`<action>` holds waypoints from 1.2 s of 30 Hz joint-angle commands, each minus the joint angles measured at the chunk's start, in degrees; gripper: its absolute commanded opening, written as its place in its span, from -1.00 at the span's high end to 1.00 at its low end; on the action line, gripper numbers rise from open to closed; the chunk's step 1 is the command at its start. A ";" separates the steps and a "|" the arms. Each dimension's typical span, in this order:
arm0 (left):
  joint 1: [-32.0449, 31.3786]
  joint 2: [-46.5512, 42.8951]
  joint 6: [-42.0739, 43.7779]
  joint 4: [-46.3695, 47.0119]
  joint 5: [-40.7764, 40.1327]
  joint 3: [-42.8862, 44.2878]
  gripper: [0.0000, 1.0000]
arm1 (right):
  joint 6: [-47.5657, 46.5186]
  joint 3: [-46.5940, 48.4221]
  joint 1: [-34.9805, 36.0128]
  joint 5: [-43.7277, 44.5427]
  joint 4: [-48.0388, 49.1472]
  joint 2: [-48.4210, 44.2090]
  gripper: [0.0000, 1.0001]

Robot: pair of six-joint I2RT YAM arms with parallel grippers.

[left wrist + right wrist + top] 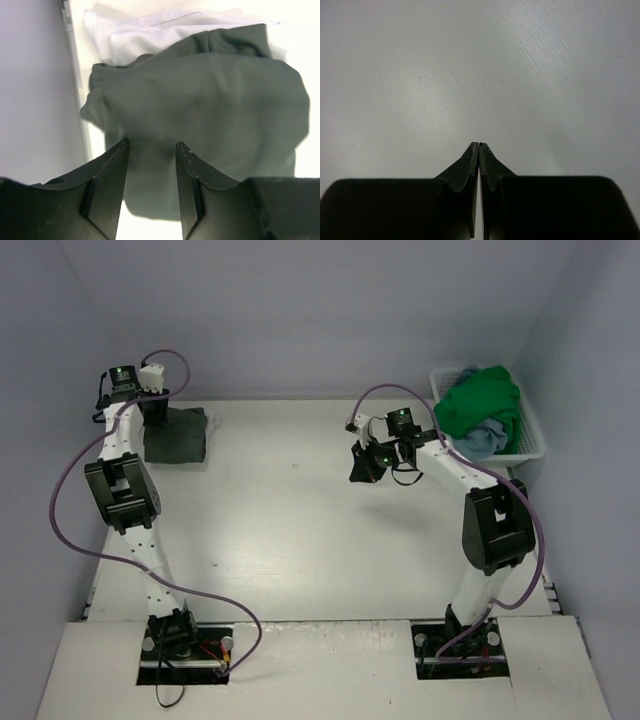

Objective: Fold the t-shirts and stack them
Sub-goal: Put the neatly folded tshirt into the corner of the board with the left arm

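**On the tabletop (300,520): two shirts stacked, two in the basket (532,428)**

At the far left corner an olive-grey shirt (200,110) lies folded into a soft, rounded pad of fine matte knit. It rests on a smooth white shirt (145,35) whose hemmed edges show beyond it. The left fingers (112,170), black and wedge-shaped, stand parted just over the olive cloth, grasping nothing. The right fingers (470,165) are clenched tip to tip, empty, above bare, faintly streaked tabletop. A crumpled bright green shirt (482,405) and a light blue shirt (486,438) sit heaped in the white slatted plastic basket at the far right.
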 commanded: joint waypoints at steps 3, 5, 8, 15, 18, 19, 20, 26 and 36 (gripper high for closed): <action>-0.30 2.91 -2.45 3.16 0.54 5.35 0.38 | 0.32 0.28 0.52 -2.58 0.11 -0.41 1.00; -0.56 3.88 -2.63 3.77 -0.16 5.88 0.46 | 0.23 0.37 0.61 -2.67 0.11 -0.41 1.00; -1.52 6.34 -2.02 3.69 -4.20 7.46 0.54 | 0.14 0.28 0.61 -2.93 0.02 -0.15 1.00; -2.23 10.21 -0.96 3.69 -9.48 9.05 0.54 | -0.04 0.19 0.61 -2.93 -0.24 0.21 1.00; -2.32 7.94 -1.74 5.27 -8.43 6.42 0.53 | -0.04 0.28 0.53 -2.67 -0.24 0.29 1.00; -2.32 7.06 -1.92 5.71 -7.99 5.45 0.53 | -0.12 0.28 0.61 -2.67 -0.24 0.47 1.00; -2.49 5.31 -2.01 6.23 -7.73 3.97 0.51 | -0.12 0.28 0.61 -2.58 -0.24 0.56 1.00; -3.28 -0.41 -2.45 3.17 -6.32 4.74 0.40 | -0.04 0.45 0.70 -2.05 -0.24 0.73 1.00; -5.48 -6.66 -3.42 1.14 -7.55 7.03 0.35 | -0.21 0.28 0.79 -1.79 -0.24 0.29 1.00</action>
